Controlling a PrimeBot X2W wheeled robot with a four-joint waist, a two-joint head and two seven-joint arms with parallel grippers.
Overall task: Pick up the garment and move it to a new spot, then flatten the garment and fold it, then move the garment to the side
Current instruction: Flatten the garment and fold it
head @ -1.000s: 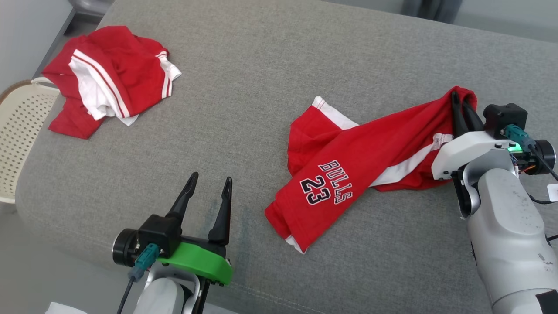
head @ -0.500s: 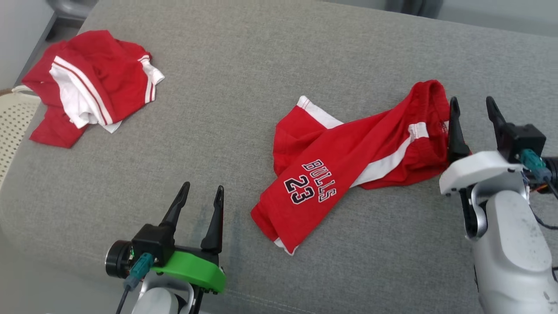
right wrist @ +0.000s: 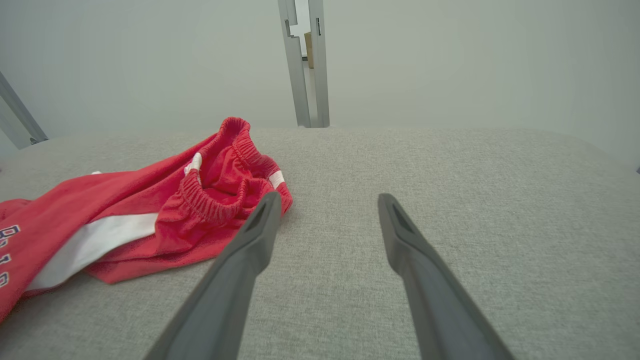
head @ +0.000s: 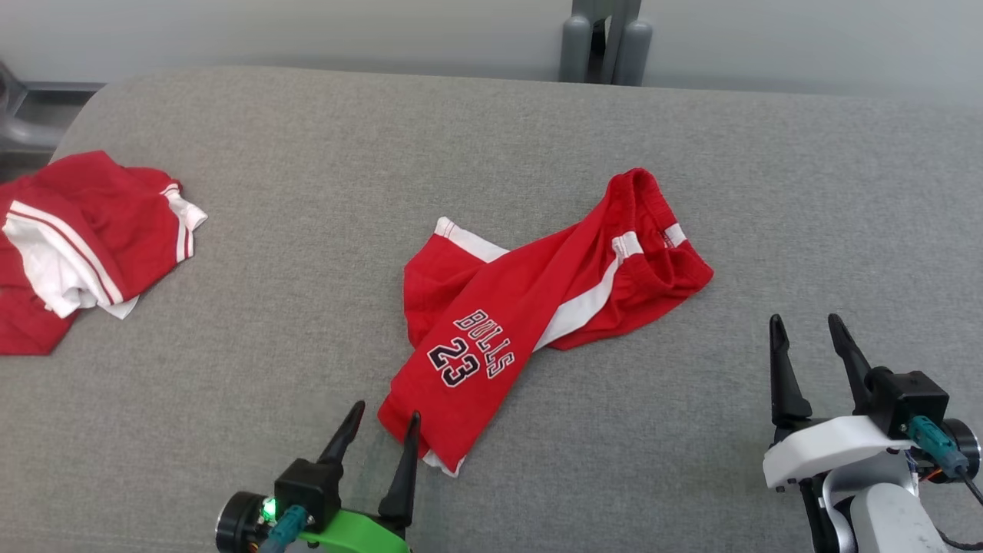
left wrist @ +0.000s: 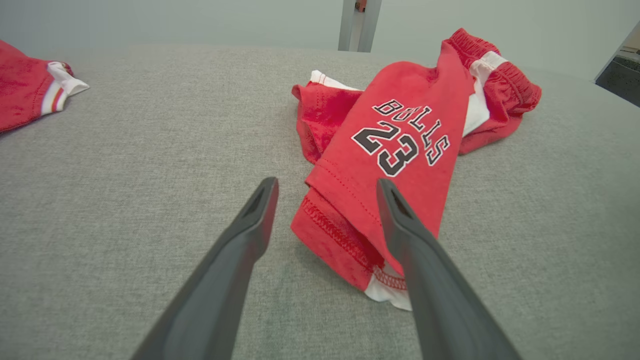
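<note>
Now the right gripper (head: 804, 321) has drawn back off the shorts (head: 537, 299), jaws open and empty.
The left gripper (head: 387, 411) has its jaws open, empty, flanking the near hem corner; bare grey cushion (head: 307, 192) lies left.

Each arm ends in two long, tapered dark jaws. The left gripper (head: 388, 409) sits on a bright green plastic mount (head: 357, 536), the right gripper (head: 804, 318) on a white plastic mount (head: 825, 451). A teal cable plug (head: 933, 448) enters each black box-shaped housing (head: 910, 398).

Soft matt red cloth shorts (head: 537, 307) lie on a coarse-woven grey fabric cushion (head: 307, 230).
</note>
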